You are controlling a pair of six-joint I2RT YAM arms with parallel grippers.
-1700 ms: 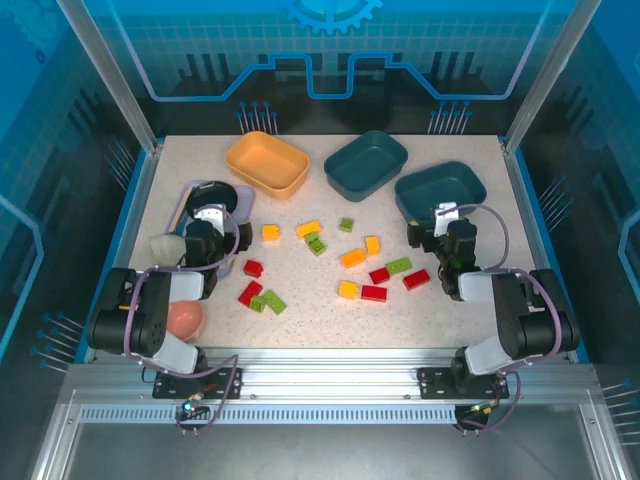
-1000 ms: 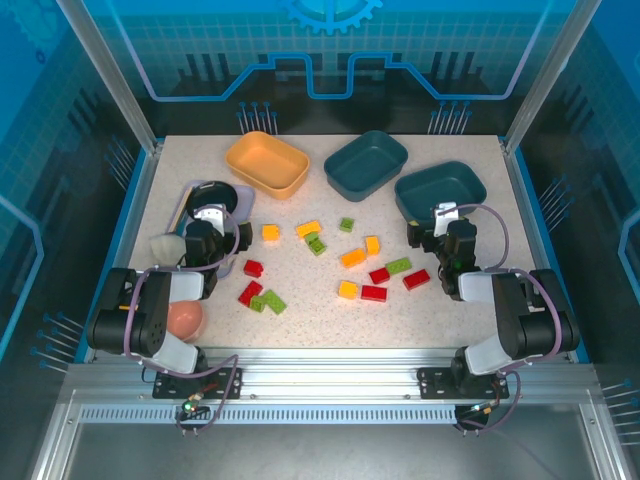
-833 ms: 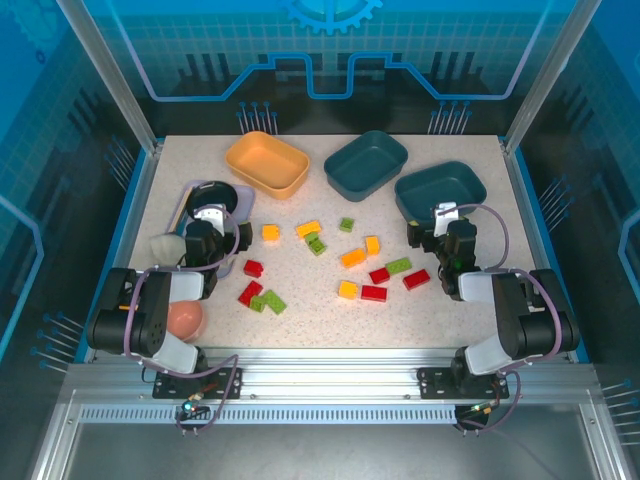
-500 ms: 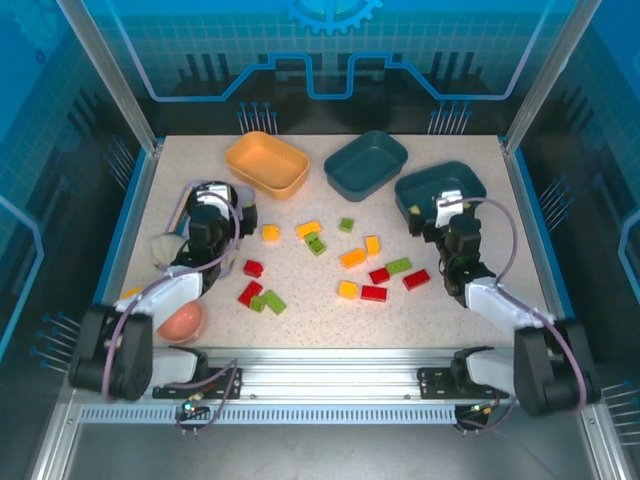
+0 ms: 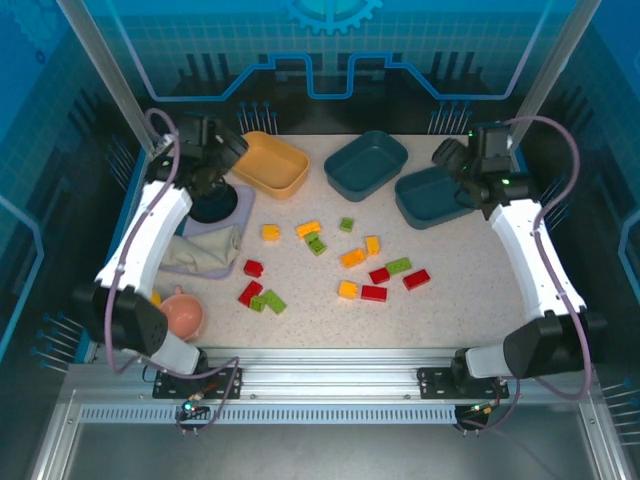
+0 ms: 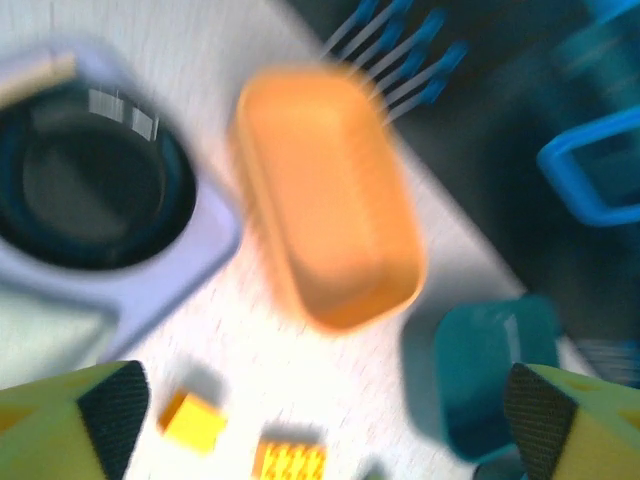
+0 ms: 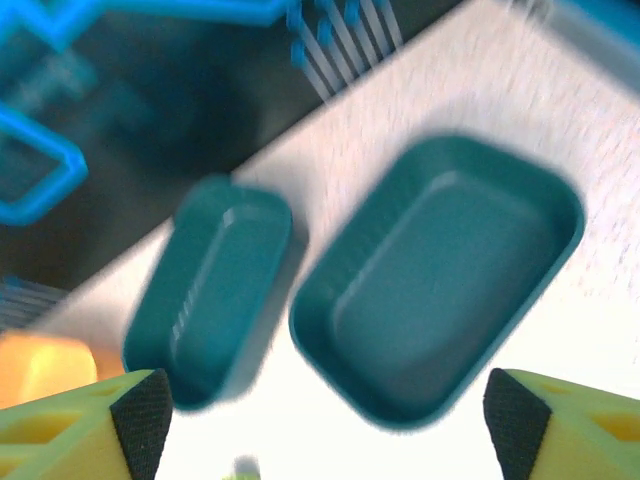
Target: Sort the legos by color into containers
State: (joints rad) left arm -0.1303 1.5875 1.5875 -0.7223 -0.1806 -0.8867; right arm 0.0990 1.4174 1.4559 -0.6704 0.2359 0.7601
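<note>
Across the middle of the table (image 5: 300,330) the legos (image 5: 353,257) lie scattered, red, green and yellow-orange, none of them in a tub. The yellow-orange tub (image 5: 267,163) sits toward 11 o'clock, the centre teal tub (image 5: 366,164) at 12, and the right teal tub (image 5: 435,192) near 1 o'clock. The left arm extends from its base out to 10 o'clock. The left gripper (image 6: 320,425) hangs above the black bowl (image 5: 212,205) and the yellow-orange tub, its fingers spread wide with nothing between them. The right arm extends to 2 o'clock. The right gripper (image 7: 320,415) hovers over the right teal tub, jaws likewise parted and empty.
</note>
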